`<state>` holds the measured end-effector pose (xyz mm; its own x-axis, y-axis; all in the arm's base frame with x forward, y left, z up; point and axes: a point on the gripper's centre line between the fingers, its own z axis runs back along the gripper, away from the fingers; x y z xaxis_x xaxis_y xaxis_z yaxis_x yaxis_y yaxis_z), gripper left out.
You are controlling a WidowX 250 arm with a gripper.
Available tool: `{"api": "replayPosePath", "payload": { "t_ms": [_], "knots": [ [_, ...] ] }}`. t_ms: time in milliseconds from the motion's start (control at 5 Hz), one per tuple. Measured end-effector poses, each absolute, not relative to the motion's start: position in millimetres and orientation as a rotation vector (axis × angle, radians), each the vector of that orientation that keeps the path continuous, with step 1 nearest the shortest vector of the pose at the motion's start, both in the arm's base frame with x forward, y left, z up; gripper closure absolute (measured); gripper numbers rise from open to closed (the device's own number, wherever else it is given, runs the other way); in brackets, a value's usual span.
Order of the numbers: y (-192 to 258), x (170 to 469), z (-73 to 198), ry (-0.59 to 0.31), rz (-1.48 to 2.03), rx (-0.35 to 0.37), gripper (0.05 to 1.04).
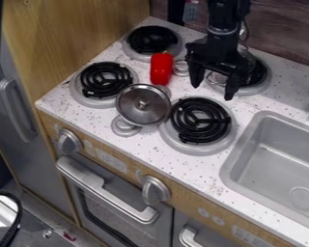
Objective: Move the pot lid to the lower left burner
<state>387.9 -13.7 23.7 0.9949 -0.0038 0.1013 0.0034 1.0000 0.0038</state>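
The pot lid (143,104) sits on the speckled white bench (202,178), below the gripper (213,90) in the view and off to its left, well apart from it. The lid is round, so it has no long axis of its own; its metal face and centre knob (143,103) point up towards the camera. Whether it lies quite flat or slightly tilted, I cannot tell. It lies between two black coil burners: one (104,80) farther left of the gripper, the other (199,121) just below the gripper in the view. Its rim comes right up to the second burner's edge; whether they touch is unclear.

The gripper hangs down near the back of the bench, its two fingers spread apart with a gap between them, tips pointing down. Behind it is another burner (258,73), with a shiny metal item partly hidden there.

Left of the gripper, a red pepper (161,69) has its long axis running nearly up and down the view. A further burner (152,39) lies beyond the pepper, up and left of the gripper. Down and right of the gripper is the grey sink (273,161).
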Motion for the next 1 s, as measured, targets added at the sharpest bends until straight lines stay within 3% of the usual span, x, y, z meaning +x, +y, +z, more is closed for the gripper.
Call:
{"api": "replayPosePath", "payload": {
  "t_ms": [400,600,1000],
  "knots": [
    [7,382,2,-0.055,0.046,0.009,0.085],
    [56,380,4,-0.068,0.17,0.018,0.085],
    [110,390,1,-0.131,0.253,-0.014,0.085]
  ]
}}
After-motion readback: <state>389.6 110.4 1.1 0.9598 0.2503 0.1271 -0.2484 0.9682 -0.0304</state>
